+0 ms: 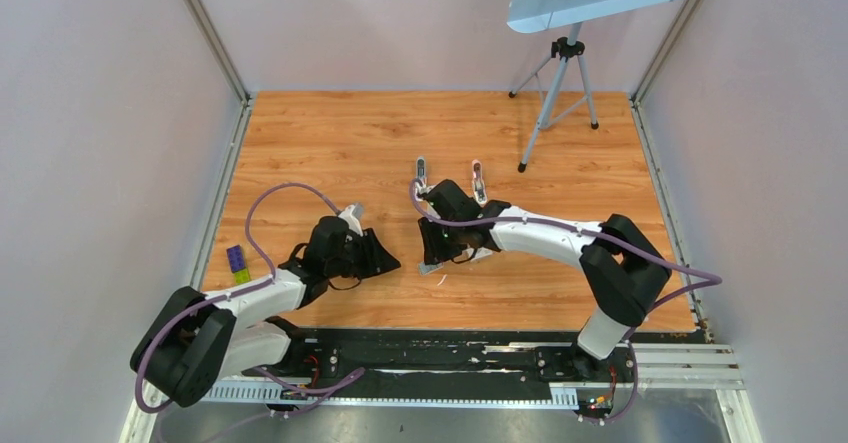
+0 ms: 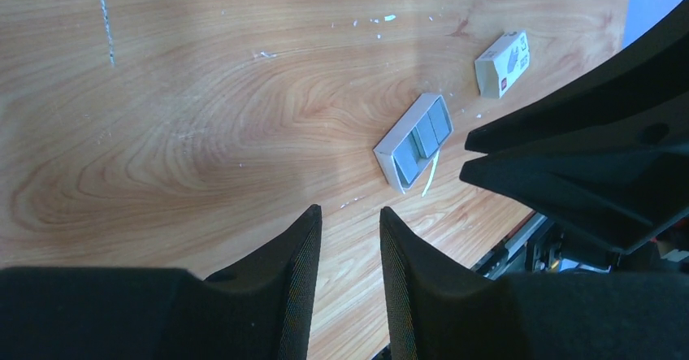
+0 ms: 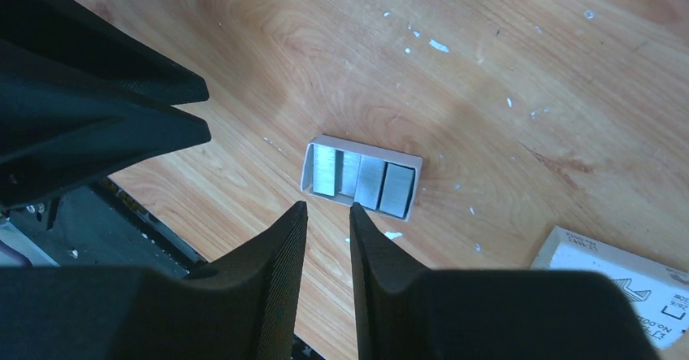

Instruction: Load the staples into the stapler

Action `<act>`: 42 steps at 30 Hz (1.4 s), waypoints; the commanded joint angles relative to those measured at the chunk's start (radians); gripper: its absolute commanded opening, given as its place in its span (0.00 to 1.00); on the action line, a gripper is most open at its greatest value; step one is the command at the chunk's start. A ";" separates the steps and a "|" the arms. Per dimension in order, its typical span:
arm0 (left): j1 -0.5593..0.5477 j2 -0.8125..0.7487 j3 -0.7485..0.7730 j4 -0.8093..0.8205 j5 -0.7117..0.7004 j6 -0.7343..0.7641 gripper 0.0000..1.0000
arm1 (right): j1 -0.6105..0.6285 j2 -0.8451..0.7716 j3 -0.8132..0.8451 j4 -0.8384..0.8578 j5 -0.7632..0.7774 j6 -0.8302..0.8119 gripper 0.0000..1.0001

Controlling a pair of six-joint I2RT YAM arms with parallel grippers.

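- The right gripper [image 3: 327, 210] hangs over the wooden table [image 1: 330, 143]. Its fingers are drawn close, with a slim gap between them and nothing in it.
- The staples [image 3: 361, 177] lie just beyond its fingertips, grey strips side by side filling a small white tray [image 3: 306, 169].
- The left gripper [image 2: 349, 214] is likewise narrow and empty. The tray sits ahead and to its right, apart from it.
- A white cardboard box [image 2: 502, 64] lies past the tray.
- The stapler [image 1: 422, 172] lies farther out, beyond the right gripper, with a pink piece [image 1: 478, 182] near it.
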 commanded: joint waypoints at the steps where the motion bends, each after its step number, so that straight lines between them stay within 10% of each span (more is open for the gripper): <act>1: -0.007 0.009 -0.015 0.080 -0.003 -0.018 0.35 | 0.039 0.038 0.042 0.001 0.044 0.010 0.29; 42: -0.007 -0.173 0.038 -0.208 -0.157 0.080 0.43 | 0.128 0.183 0.145 -0.119 0.202 -0.085 0.27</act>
